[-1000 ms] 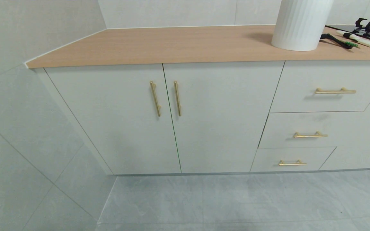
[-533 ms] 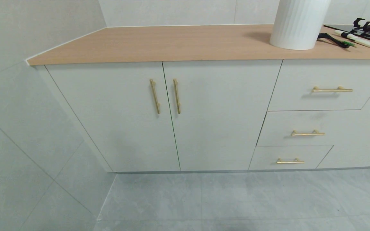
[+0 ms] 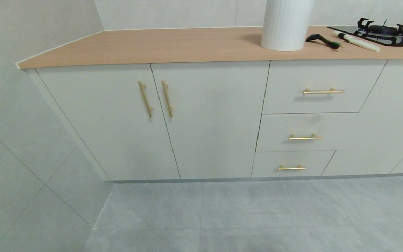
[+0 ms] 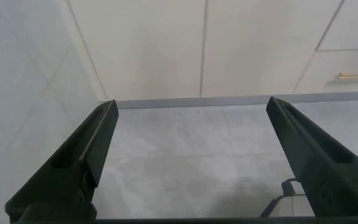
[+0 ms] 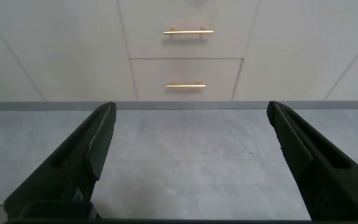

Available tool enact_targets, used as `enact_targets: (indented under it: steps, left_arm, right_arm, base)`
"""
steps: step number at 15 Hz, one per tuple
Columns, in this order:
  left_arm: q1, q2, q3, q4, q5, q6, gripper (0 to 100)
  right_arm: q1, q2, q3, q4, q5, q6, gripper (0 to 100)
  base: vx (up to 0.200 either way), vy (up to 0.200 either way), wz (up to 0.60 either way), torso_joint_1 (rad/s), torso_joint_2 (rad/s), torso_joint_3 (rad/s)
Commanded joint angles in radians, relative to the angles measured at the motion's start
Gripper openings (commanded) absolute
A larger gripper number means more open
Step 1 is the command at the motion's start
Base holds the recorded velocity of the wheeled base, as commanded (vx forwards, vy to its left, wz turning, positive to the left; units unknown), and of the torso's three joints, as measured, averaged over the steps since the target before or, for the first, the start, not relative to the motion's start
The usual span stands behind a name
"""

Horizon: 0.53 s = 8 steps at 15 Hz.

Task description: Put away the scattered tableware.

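From the head view, the whole picture has slid since a second ago: the camera has swung toward the robot's right, and nothing on the counter [image 3: 152,45] has moved. More of the hob [image 3: 383,31] now shows beyond the white ribbed canister [image 3: 287,24]. A black-handled utensil [image 3: 322,39] lies just beside the canister, and a pale-handled utensil [image 3: 357,41] lies past it, nearer the hob. This looks like an approach, with no pickup begun. From the left wrist, the left pincer [image 4: 190,106] is spread wide and empty above the floor [image 4: 185,149], well below the canister. From the right wrist, the right pincer [image 5: 190,107] is likewise agape and empty, facing the drawers [image 5: 188,46] under the canister.
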Motion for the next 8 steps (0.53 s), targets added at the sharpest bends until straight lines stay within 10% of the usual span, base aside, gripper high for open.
enact_targets:
  steps: [1,4,8]
  left_arm:
    - [0.000,0.000,0.000,-0.001,0.000,0.000,100]
    - [0.000,0.000,0.000,-0.001,0.000,0.002,100]
    - [0.000,0.000,0.000,0.001,0.000,-0.006,100]
  right_arm:
    - [0.000,0.002,0.000,0.000,0.001,0.000,100]
    - [0.000,0.002,0.000,0.000,-0.001,0.000,100]
    - [0.000,0.002,0.000,0.000,-0.001,0.001,100]
  base:
    - [0.000,-0.200,0.00,0.002,-0.01,0.002]
    - [0.000,-0.200,0.00,0.002,0.00,0.004]
    - [0.000,0.000,0.00,0.000,0.00,0.000]
